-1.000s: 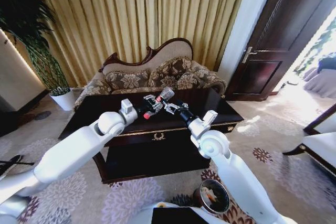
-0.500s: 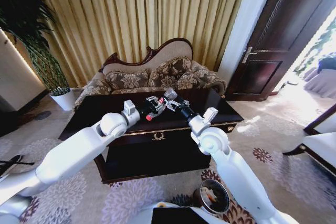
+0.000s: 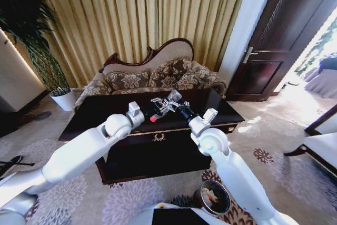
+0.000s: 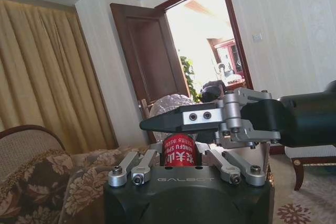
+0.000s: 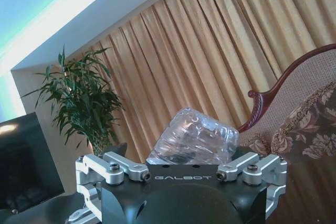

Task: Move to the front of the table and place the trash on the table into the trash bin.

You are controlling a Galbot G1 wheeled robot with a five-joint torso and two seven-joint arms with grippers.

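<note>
Both grippers meet above the table [image 3: 95,110]: left gripper [image 3: 153,113] clamps the bottle and right gripper [image 3: 169,103] is open around its other end, apparently steadying a handover toward the trash bin [image 3: 214,197].

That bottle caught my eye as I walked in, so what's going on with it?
Both arms are raised over the dark table, with one clear plastic bottle between them. The left end effector grips the red-label end, and the right end effector is open around the crumpled clear end. The trash bin sits on the carpet by the robot's right side, already holding some scraps.
</note>
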